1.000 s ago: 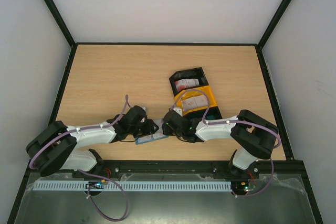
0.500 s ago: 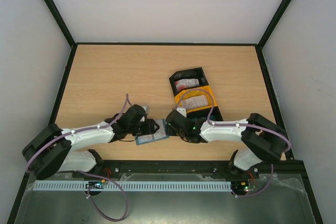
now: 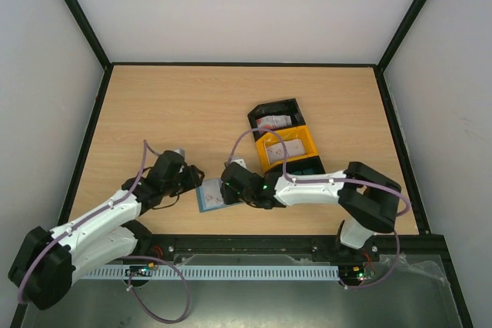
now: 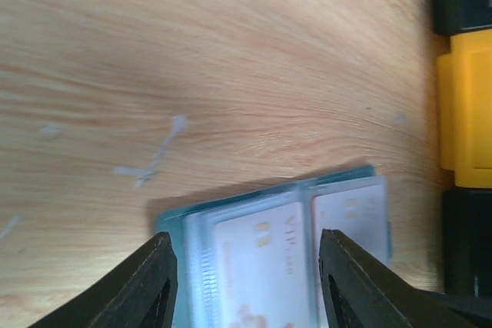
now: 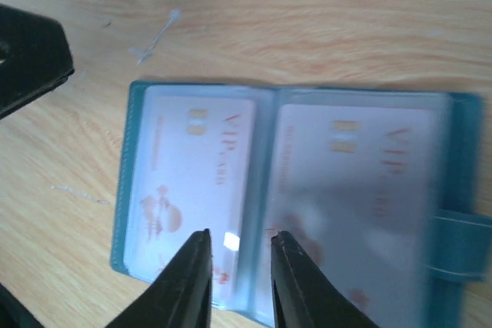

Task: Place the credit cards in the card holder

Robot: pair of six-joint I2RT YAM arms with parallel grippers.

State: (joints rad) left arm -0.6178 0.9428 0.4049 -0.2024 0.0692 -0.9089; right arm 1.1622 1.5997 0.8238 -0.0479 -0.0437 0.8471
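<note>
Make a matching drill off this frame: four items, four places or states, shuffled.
1 card holder
2 yellow bin
3 black bin
4 left gripper

A far end of the tray
B open, holding nothing
C lying open on the table, a card in each side
D middle of the tray

Pairs: 1-C, 2-D, 3-A, 4-B
</note>
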